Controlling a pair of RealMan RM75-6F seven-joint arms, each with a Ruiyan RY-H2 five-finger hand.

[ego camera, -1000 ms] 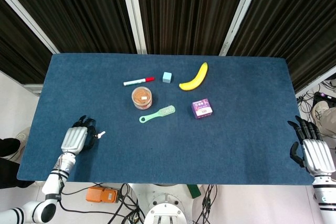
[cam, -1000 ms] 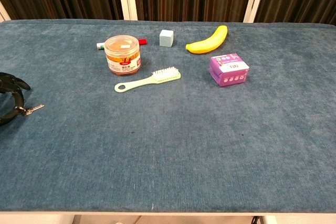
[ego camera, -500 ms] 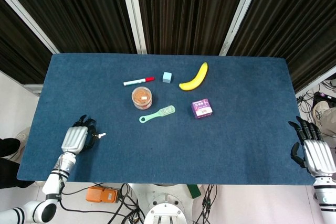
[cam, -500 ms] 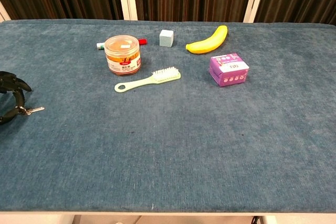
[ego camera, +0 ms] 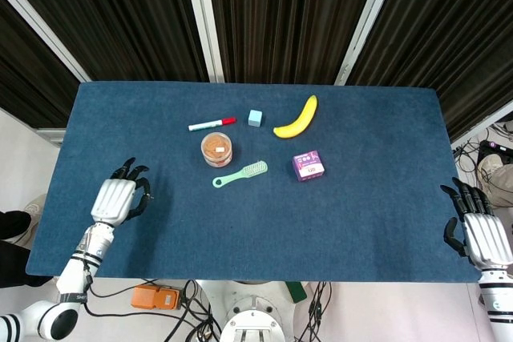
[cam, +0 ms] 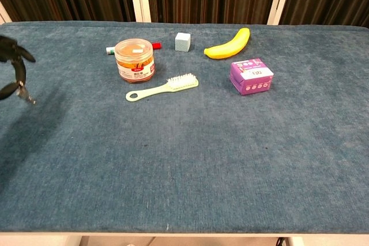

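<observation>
My left hand above table's left edge, nine o'clock from jar, fingers pinching small key, which dangles clear of cloth. My right hand off right edge, fingers spread, holding nothing.

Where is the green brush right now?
In the head view the green brush lies near the middle of the table, just right of and below the orange-lidded jar, with the purple box further to its right.
</observation>
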